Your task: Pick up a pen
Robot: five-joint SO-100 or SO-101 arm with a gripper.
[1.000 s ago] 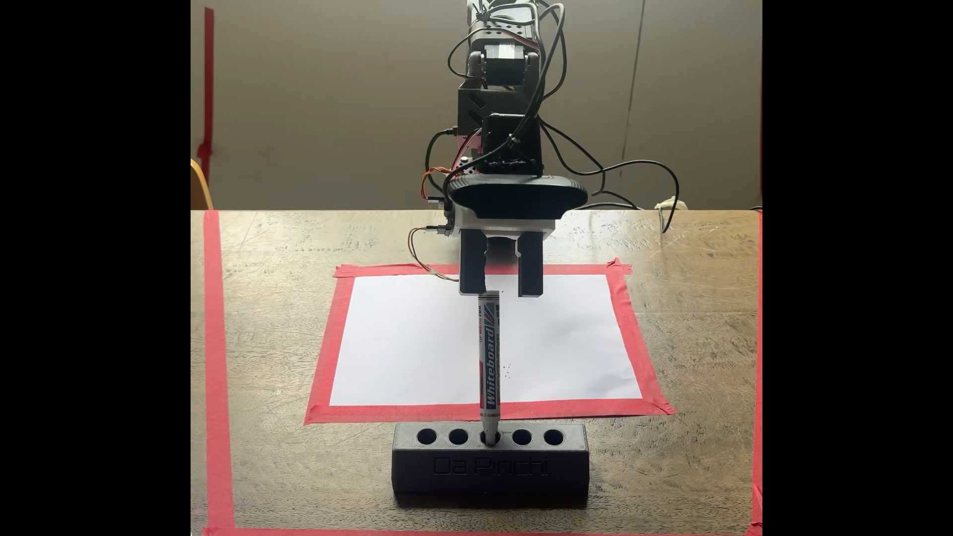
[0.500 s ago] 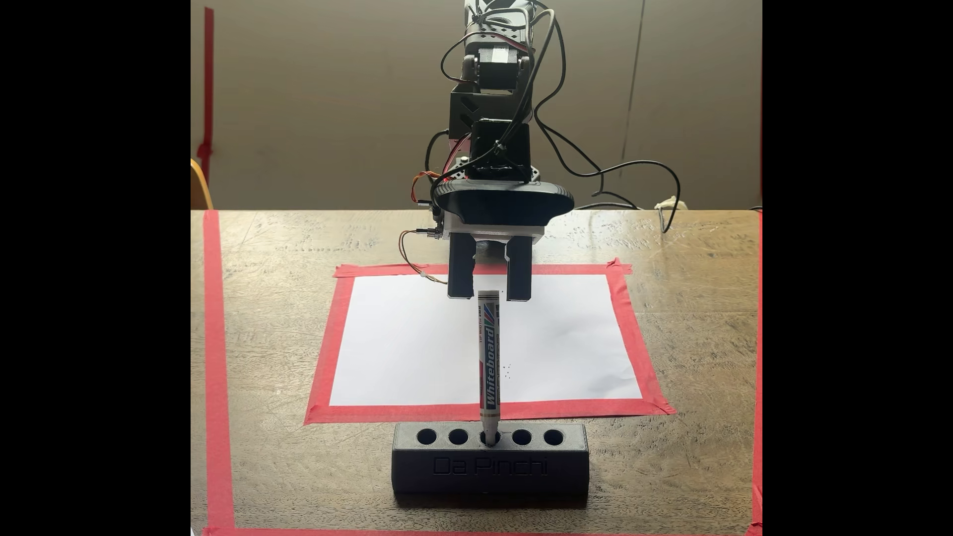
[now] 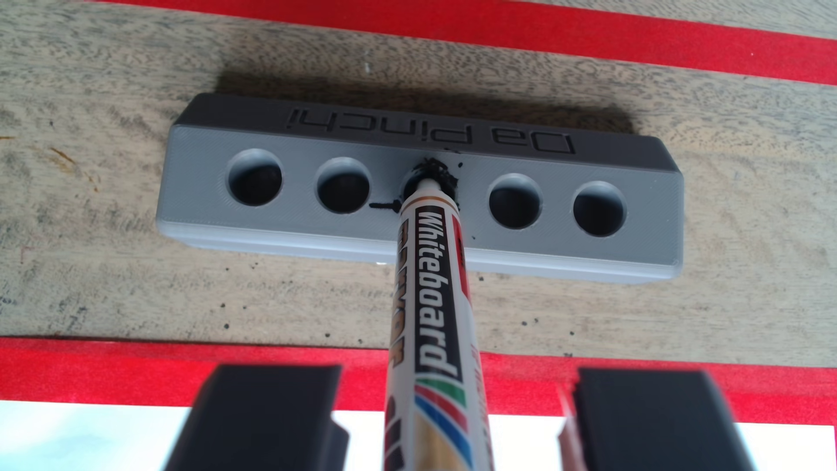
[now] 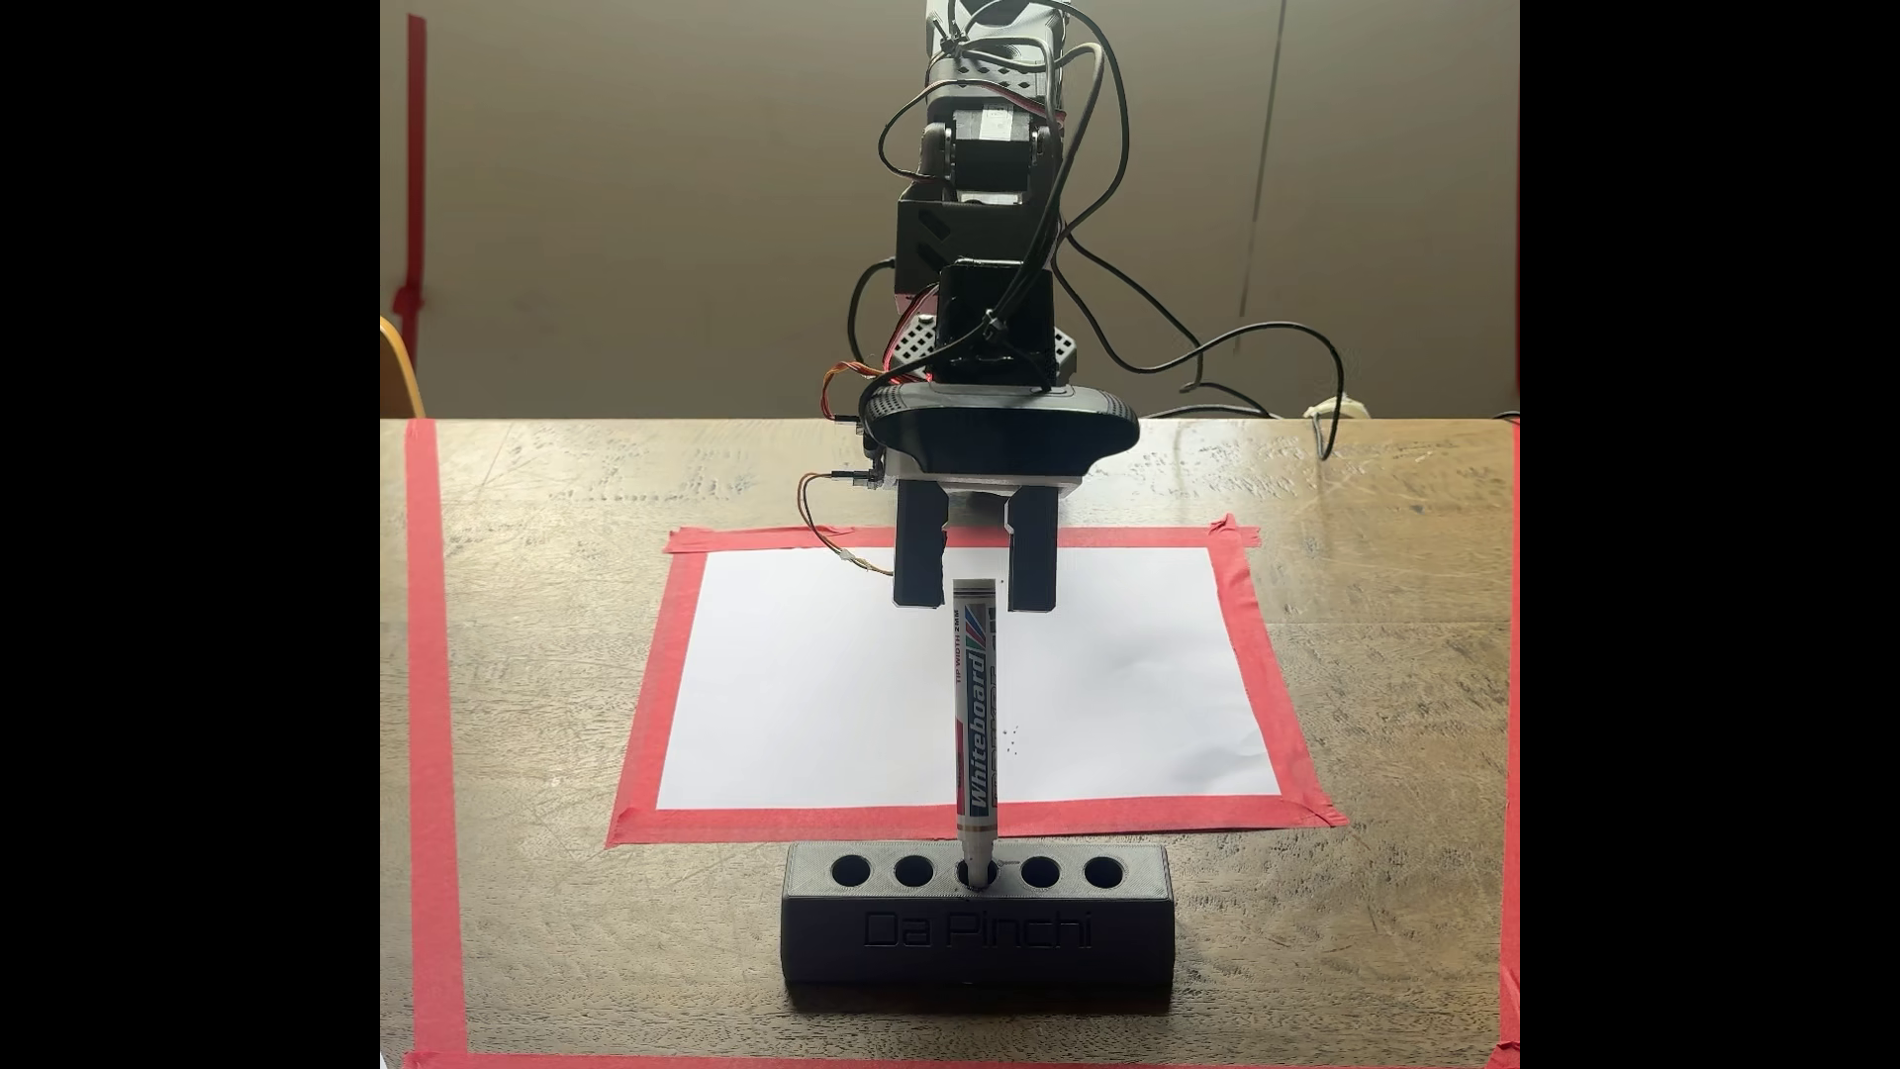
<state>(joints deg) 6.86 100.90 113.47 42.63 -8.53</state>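
Your tool (image 4: 973,601) stood released astride the top of the pen (image 4: 975,720), which stood tip-down in the holder's (image 4: 977,925) middle hole. You probably needed to drop lower, centre, then squeeze.

arm (image 4: 977,236): black, boxy segments
cables (image 4: 1121,339): black loops, thin orange wires
gripper (image 4: 975,601): two blocky black fingers

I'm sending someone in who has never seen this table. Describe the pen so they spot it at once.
Find the sheet of white paper taped down with red tape on the wooden table; in front of it sits a dark block with five holes. The pen stands in the middle hole, the only filled one, "Whiteboard" printed along it.
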